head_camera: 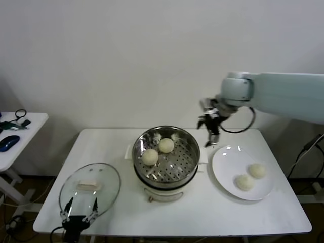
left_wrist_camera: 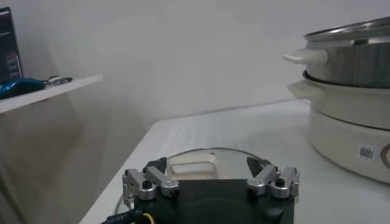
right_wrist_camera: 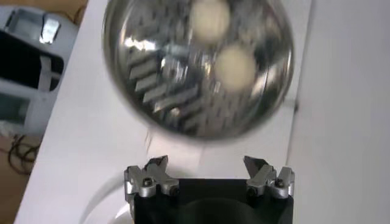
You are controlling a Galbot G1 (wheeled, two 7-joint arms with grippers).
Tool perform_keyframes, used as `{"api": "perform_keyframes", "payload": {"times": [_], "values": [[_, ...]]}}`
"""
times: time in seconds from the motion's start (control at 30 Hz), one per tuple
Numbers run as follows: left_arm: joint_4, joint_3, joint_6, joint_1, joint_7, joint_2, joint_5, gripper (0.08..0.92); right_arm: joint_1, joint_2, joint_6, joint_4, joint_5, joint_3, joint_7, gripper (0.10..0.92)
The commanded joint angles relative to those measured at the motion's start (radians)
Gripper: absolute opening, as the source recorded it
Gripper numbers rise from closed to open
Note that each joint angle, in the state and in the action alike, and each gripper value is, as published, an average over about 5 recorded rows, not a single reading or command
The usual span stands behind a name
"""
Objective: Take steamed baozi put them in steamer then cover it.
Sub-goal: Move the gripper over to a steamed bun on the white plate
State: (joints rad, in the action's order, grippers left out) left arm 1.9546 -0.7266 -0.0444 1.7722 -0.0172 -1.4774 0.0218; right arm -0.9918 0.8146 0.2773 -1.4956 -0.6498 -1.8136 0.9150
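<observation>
The steamer (head_camera: 177,164) stands mid-table on its white pot base, with two steamed baozi (head_camera: 150,156) (head_camera: 166,145) inside. Two more baozi (head_camera: 256,170) (head_camera: 244,182) lie on the white plate (head_camera: 228,159) to its right. The glass cover (head_camera: 104,177) rests flat on the table at front left. My left gripper (head_camera: 81,205) hovers open at the cover's near edge; its wrist view shows the cover (left_wrist_camera: 231,161) just past the gripper (left_wrist_camera: 206,163). My right gripper (head_camera: 209,136) hangs open and empty in the air behind the gap between steamer and plate. Its wrist view looks down past the gripper (right_wrist_camera: 205,161) at the steamer (right_wrist_camera: 152,73).
A small side table (head_camera: 30,121) at far left carries a blue mouse (head_camera: 9,143) and scissors. The white wall rises close behind the work table. The table's front edge runs just past the cover and the plate.
</observation>
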Motion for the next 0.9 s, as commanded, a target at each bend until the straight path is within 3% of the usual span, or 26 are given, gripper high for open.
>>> {"api": "perform_keyframes", "payload": {"times": [0.03,0.43,0.9], "values": [[-0.002,0.0,0.0,0.0,0.0,-0.001,-0.001,0.823,0.043,-0.32,-0.065,-0.053,0.219,-0.092,0.052,0.823],[0.006,-0.005,-0.014,0.011,-0.001,-0.005,0.002,0.823,0.478,-0.396,-0.009,0.005,0.383,0.215,-0.02,0.823],[0.003,0.002,-0.015,0.008,-0.003,-0.011,-0.005,0.823,0.718,-0.298,0.03,0.147,0.415,0.43,-0.068,0.823]]}}
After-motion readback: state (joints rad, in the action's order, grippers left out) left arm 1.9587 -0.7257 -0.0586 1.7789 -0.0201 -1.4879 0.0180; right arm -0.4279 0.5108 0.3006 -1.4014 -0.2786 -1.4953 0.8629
